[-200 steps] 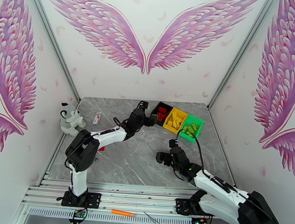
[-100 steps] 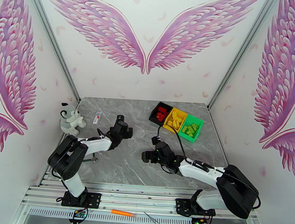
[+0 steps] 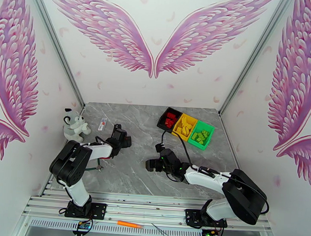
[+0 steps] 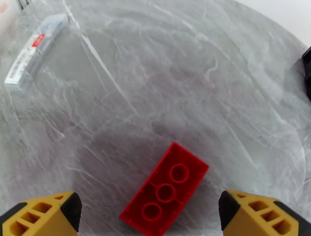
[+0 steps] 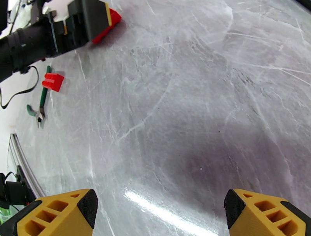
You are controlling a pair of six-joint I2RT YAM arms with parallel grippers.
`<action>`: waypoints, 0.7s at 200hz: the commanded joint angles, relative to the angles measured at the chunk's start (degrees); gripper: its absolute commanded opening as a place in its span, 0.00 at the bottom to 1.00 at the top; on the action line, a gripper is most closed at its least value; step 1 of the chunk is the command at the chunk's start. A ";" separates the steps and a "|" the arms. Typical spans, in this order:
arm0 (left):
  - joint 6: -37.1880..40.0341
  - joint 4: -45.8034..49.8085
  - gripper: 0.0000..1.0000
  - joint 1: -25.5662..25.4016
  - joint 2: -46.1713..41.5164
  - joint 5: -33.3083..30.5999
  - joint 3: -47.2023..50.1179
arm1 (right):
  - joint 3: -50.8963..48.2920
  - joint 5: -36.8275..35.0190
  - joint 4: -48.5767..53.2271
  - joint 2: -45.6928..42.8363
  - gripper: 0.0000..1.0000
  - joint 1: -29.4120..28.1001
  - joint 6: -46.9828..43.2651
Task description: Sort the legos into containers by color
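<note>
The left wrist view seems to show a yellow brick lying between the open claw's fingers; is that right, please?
Not quite: the brick is red, not yellow. The left wrist view shows it lying between the fingers of the open left claw.

I log: lego [image 4: 165, 192] on table [image 3: 122, 173] at my left pincer [image 4: 149, 209]; containers [image 3: 191, 117] in row far right; plush dog [image 3: 73, 126] far left.

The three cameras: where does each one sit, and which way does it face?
Top external: above, behind the bases, looking down at the table and bins; the left arm and right arm show.
Left wrist: on the left arm, looking down at a red brick between its open fingers.
Right wrist: on the right arm, looking across the table toward the left arm; its open fingers show.
Shared: both wrist views show that red brick.
</note>
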State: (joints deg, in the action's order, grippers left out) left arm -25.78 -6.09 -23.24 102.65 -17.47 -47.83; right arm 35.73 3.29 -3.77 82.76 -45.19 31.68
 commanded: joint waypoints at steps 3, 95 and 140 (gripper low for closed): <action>1.19 0.72 0.96 0.16 3.08 3.45 -3.27 | 0.77 -0.35 0.47 -1.92 0.92 -0.59 0.13; 4.97 4.58 0.70 -1.76 5.88 1.93 -8.21 | -0.21 -3.32 1.86 -3.69 0.92 -0.48 -0.09; 4.95 6.69 0.50 -3.23 6.68 -0.79 -9.88 | -0.92 -6.87 3.96 -6.46 0.92 -0.23 -0.58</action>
State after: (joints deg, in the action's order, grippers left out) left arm -21.28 -2.09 -25.93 108.01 -16.32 -55.61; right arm 35.64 -0.01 -2.13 79.00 -45.19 31.66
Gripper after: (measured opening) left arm 0.540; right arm 0.923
